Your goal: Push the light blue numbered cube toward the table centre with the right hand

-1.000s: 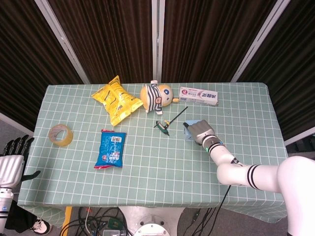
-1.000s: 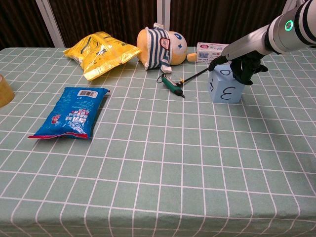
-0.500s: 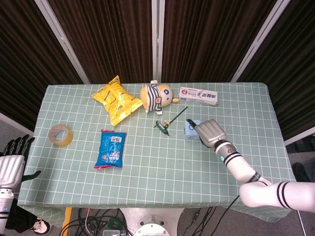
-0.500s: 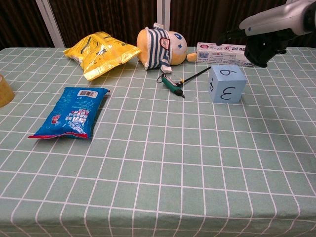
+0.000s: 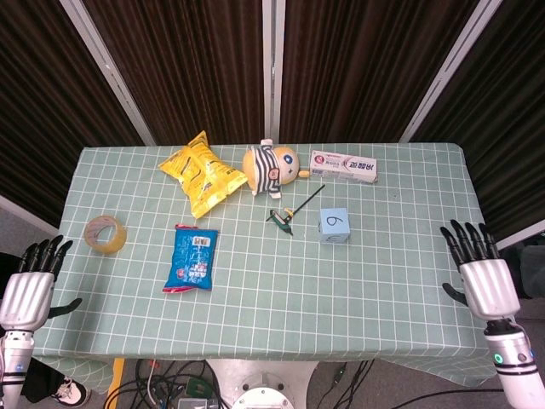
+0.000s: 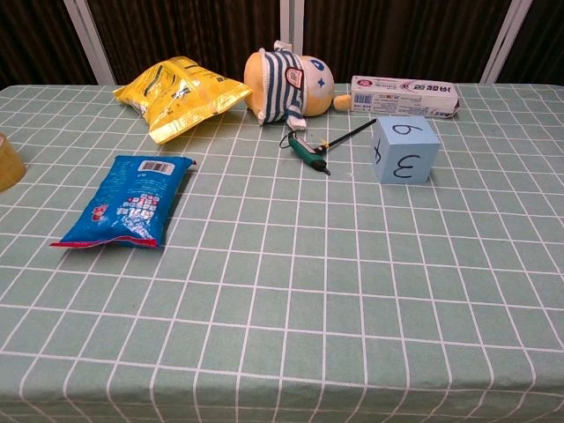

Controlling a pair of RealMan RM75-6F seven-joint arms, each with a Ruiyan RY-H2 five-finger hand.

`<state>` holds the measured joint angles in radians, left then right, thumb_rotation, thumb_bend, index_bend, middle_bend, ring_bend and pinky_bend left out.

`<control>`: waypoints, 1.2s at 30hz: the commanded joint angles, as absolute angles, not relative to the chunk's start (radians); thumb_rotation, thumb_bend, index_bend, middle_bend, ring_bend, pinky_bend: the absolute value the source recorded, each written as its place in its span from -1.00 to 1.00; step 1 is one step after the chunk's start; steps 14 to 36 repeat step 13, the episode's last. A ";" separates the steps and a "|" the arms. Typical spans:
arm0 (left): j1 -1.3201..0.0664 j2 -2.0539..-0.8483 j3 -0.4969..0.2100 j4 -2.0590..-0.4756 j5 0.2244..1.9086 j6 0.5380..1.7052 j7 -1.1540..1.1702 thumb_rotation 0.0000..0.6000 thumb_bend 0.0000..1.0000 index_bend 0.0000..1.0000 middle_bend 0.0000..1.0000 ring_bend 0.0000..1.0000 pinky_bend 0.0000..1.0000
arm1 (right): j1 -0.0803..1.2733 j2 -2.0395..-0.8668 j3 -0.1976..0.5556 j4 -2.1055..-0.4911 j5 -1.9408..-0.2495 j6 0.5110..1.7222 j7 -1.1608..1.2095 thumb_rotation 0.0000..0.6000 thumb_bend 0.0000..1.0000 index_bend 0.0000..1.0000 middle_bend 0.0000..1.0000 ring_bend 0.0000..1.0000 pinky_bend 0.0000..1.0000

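Observation:
The light blue numbered cube [image 5: 334,226] [image 6: 404,149] stands alone on the green checked table [image 5: 281,298], right of the middle, with a 6 on top and a 3 on its near face. My right hand [image 5: 483,277] hangs beyond the table's right edge, far from the cube, fingers spread and holding nothing. At the lower left, off the table's left edge, my left hand [image 5: 32,284] is also spread and empty. Neither hand appears in the chest view.
A small soldering tool [image 5: 285,216] lies just left of the cube. Behind are a toothpaste box [image 5: 344,166], a striped plush doll [image 5: 272,168] and a yellow snack bag [image 5: 203,174]. A blue packet [image 5: 192,257] and a tape roll [image 5: 105,234] lie to the left.
My right hand has left the cube and drawn back off the table's right edge, fingers now spread. The cube stays where it stood. My left hand rose slightly.

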<state>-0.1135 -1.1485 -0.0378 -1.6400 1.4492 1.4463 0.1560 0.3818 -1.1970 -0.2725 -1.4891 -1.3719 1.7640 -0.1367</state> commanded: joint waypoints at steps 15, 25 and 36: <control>-0.096 -1.174 -0.039 -1.591 1.474 1.487 0.104 1.00 -1.00 -0.86 -1.00 -1.00 -0.88 | 0.205 -1.301 -0.154 -1.337 -1.415 1.690 0.030 1.00 -0.88 -1.00 -1.00 -1.00 -1.00; -0.096 -1.174 -0.039 -1.591 1.474 1.487 0.104 1.00 -1.00 -0.86 -1.00 -1.00 -0.88 | 0.205 -1.301 -0.154 -1.337 -1.415 1.690 0.030 1.00 -0.88 -1.00 -1.00 -1.00 -1.00; -0.096 -1.174 -0.039 -1.591 1.474 1.487 0.104 1.00 -1.00 -0.86 -1.00 -1.00 -0.88 | 0.205 -1.301 -0.154 -1.337 -1.415 1.690 0.030 1.00 -0.88 -1.00 -1.00 -1.00 -1.00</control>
